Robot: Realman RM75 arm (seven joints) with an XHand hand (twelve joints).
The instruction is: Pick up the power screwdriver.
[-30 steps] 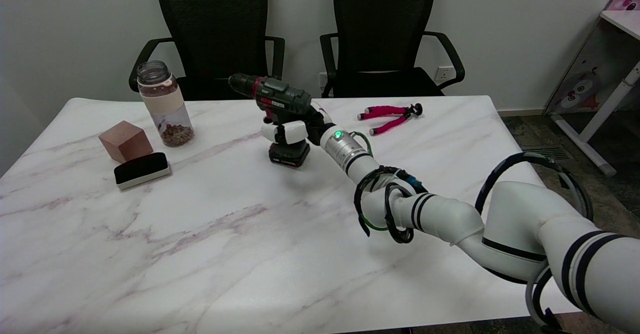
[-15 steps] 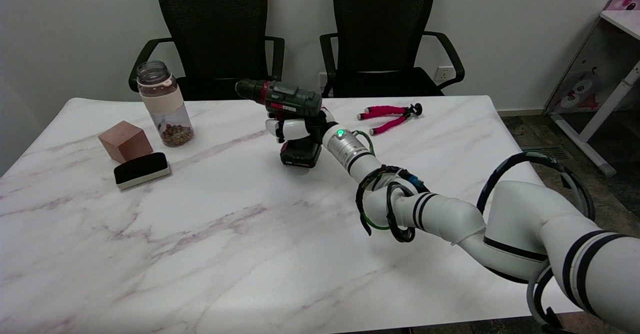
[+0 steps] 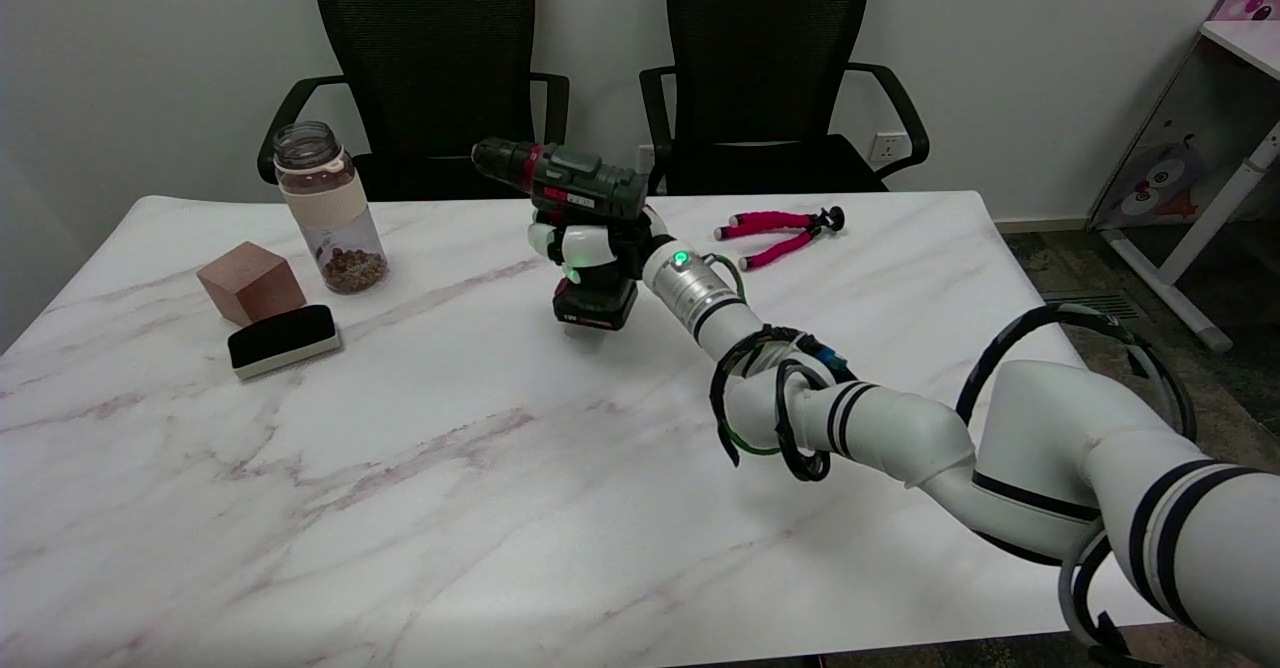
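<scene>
From the head view we see the right hand (image 3: 600, 248) with its fingers wrapped tight around the grip of the power screwdriver (image 3: 575, 210), holding it upright above the far middle of the marble table (image 3: 400, 468), nose pointing left toward the jar (image 3: 330, 210).

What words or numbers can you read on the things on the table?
None can be read for sure.
Power screwdriver, held by the right hand: a red-and-white label on its side, too blurred to read.
Its battery base: a small pale mark, too small to read.
Bottle, wooden block, black eraser, pink mini tripod: no writing shows.
</scene>
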